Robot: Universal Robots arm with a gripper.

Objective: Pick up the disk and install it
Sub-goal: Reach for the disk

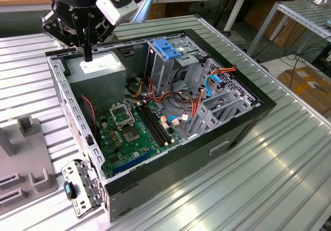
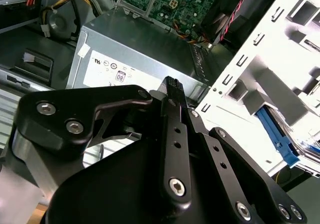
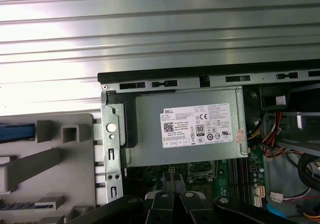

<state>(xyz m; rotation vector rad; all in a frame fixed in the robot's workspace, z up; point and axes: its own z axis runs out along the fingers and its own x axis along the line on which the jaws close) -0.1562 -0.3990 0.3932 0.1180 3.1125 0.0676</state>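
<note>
While the gripper (image 1: 88,57), pressed together and holding nothing, hovers above the power supply (image 1: 101,70) inside the open computer case (image 1: 261,104), the disk (image 2: 277,136), judged by its blue rail, seems to lie just outside the case wall. It is neither picked up nor installed.
</note>
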